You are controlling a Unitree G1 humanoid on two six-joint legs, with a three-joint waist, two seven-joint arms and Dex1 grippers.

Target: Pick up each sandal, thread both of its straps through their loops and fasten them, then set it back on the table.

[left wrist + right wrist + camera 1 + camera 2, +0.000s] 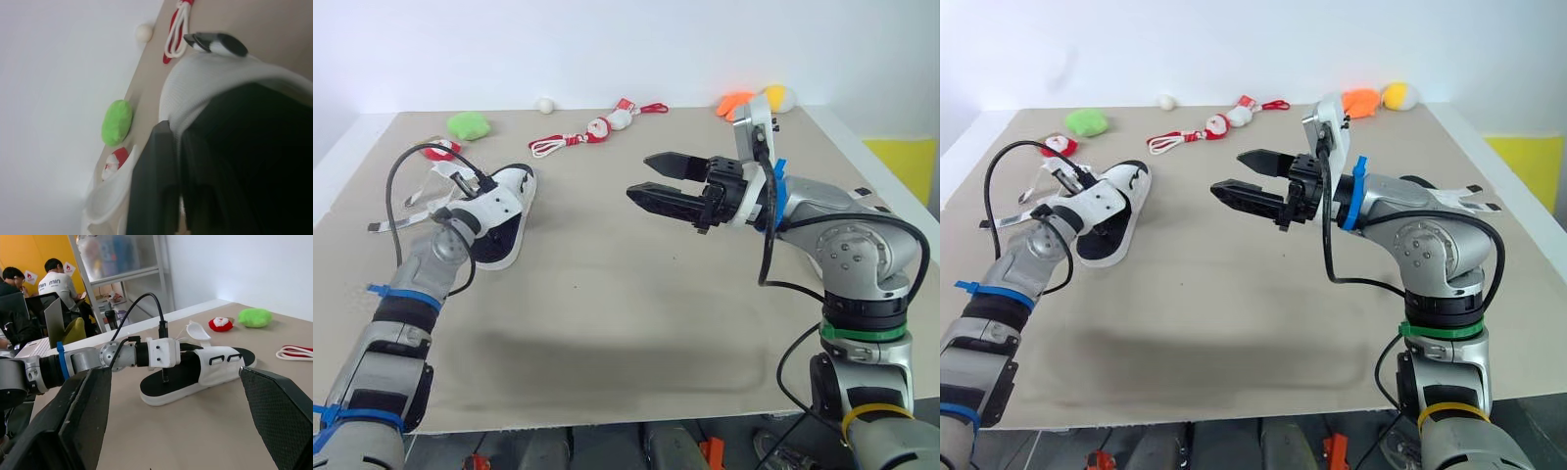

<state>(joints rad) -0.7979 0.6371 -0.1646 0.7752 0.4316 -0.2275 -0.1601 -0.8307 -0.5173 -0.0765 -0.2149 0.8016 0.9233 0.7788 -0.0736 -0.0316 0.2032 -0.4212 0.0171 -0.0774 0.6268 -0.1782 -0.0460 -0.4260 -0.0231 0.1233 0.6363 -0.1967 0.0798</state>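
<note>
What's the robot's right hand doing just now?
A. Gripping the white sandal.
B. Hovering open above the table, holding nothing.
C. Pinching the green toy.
B: the right hand hangs open in the air over the table, apart from the sandal.

Beige table (607, 323) against a white wall (607, 44); metal shelving (124, 273), orange wall (49, 247), seated people (59, 281) beyond.

sandals (505, 217) 2 | grippers (637, 176) 2 | soft toys (467, 123) 6 | white ball (545, 103) 1 | people (56, 281) 2
</note>
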